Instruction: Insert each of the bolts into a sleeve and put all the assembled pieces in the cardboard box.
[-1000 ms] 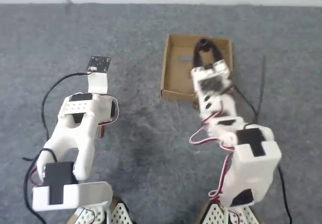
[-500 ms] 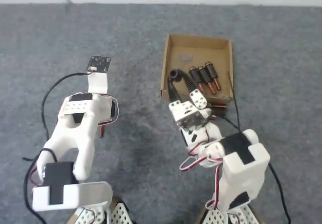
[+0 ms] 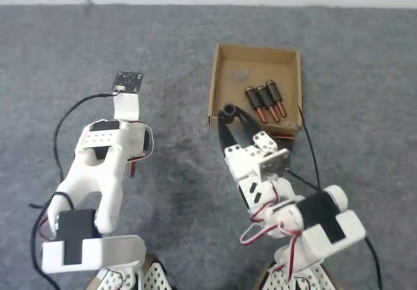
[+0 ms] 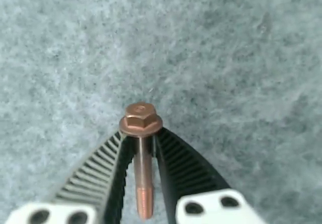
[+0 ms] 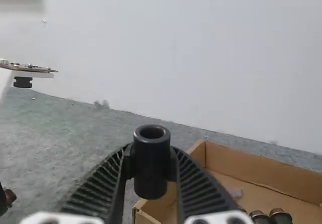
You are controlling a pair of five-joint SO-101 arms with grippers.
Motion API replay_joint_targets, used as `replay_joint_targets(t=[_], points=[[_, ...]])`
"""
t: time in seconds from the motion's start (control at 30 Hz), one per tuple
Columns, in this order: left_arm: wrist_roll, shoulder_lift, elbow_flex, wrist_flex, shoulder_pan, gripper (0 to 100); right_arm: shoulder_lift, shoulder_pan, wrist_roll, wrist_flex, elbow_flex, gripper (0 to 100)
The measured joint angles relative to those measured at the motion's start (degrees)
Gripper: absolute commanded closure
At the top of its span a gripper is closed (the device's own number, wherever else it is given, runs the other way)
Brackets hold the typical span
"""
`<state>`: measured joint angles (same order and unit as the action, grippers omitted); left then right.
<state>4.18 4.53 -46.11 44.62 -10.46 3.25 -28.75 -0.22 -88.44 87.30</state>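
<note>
My left tool (image 4: 141,137) pinches the rigid bolt (image 4: 142,119) under its head, left of the cardboard box (image 3: 213,88); my right tool (image 5: 151,152) pinches the stiff, probably light sleeve (image 5: 151,168) mid-body, at the box's near edge

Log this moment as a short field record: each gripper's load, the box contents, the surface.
Left gripper: shut on a copper-coloured hex-head bolt, shank lying between the jaws
Right gripper: shut on a black cylindrical sleeve, beside the near wall of the brown cardboard box
Box contents: three assembled bolt-and-sleeve pieces, side by side
Surface: grey carpet
</note>
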Motion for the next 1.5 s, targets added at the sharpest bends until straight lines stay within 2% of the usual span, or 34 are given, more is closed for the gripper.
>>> replay_joint_targets(t=[0.27,0.6,0.7,0.83,0.93,1.1,1.27,1.5], points=[[0.0,0.0,0.0,-0.2,0.0,99,-7.0,-0.4,-1.2,0.0,7.5,99.3],[-0.2,0.0,0.0,-0.2,0.0,99,-4.7,-5.5,-1.2,0.2,7.6,99.3],[-4.7,0.0,0.0,-1.8,0.1,99,-2.3,-6.7,-1.2,0.2,7.7,99.3],[-12.1,0.0,2.6,-3.3,2.7,99,-0.7,-6.9,-1.2,0.2,7.7,99.3],[-14.6,0.0,5.6,-3.8,5.5,99,-0.4,-6.9,-1.2,0.2,7.6,99.3],[-15.1,0.0,10.0,-3.9,11.6,99,-0.4,-6.9,-1.2,0.2,7.6,99.3],[-15.3,0.0,13.8,-3.9,14.4,99,-0.1,-6.9,-1.2,0.2,7.6,99.3],[-15.4,0.0,14.9,-10.2,19.4,99,2.8,-6.9,-1.2,0.2,7.6,99.3]])
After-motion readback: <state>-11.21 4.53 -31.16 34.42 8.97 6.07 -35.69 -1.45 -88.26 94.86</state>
